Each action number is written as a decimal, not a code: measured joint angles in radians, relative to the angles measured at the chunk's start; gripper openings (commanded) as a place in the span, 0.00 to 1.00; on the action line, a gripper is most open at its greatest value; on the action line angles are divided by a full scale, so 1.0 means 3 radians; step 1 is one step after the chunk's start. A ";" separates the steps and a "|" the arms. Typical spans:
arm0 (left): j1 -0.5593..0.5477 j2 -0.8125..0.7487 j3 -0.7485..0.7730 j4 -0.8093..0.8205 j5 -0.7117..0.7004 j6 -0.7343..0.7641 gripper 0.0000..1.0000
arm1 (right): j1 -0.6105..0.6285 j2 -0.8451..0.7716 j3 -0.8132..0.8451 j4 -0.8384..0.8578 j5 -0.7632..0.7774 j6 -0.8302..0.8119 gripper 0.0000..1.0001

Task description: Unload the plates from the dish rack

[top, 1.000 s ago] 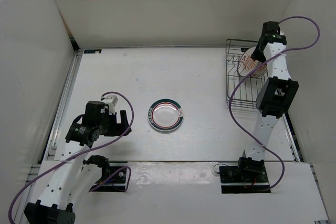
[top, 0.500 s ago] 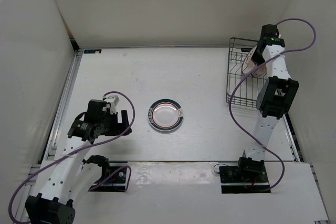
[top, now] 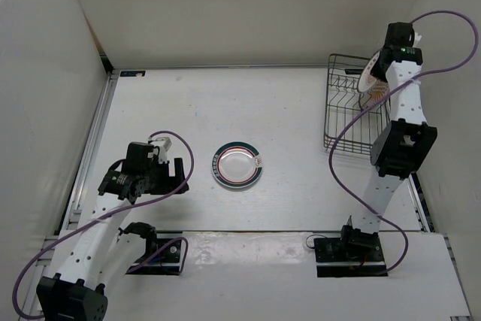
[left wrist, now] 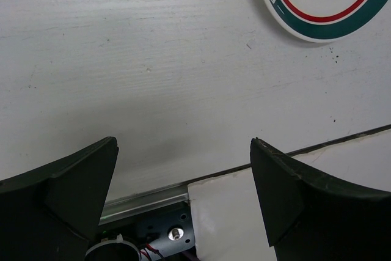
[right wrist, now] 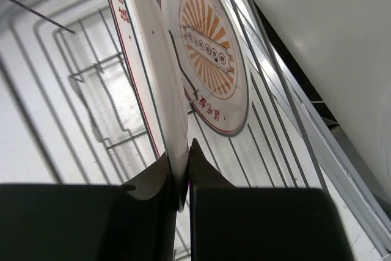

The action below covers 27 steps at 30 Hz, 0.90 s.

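Observation:
In the right wrist view my right gripper (right wrist: 186, 151) is shut on the lower rim of a white plate (right wrist: 149, 77), which I see edge-on and upright. A second plate (right wrist: 208, 59) with an orange sunburst centre stands just behind it among the wires of the dish rack (right wrist: 91, 84). From above, the held plate (top: 371, 80) sits at the back right of the black dish rack (top: 342, 114), under my right gripper (top: 379, 71). A plate with a teal rim (top: 237, 165) lies flat mid-table. My left gripper (top: 177, 175) hangs open to its left, holding nothing.
White walls close in the table on the left, back and right, and the rack stands close to the right wall. The left wrist view shows the teal-rimmed plate (left wrist: 324, 4) at its top edge and the table's front rail (left wrist: 146, 197) below.
My right gripper has shut on the plate's rim and the arm has risen, lifting the plate in the rack. The left arm has shifted only slightly.

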 measured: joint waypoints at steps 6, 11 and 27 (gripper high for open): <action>0.0000 0.0001 -0.0001 0.0000 0.0000 0.0000 1.00 | 0.0179 -0.0678 -0.0163 0.0013 -0.0158 0.0211 0.00; 0.0000 0.0010 0.0000 -0.0008 -0.0003 -0.0001 1.00 | 0.0477 -0.2463 -0.2158 0.0493 -0.0916 0.0415 0.00; 0.0000 0.0058 0.0000 -0.0024 -0.0014 -0.0003 1.00 | 0.0657 -0.4893 -0.5507 0.0687 -0.2758 0.0642 0.00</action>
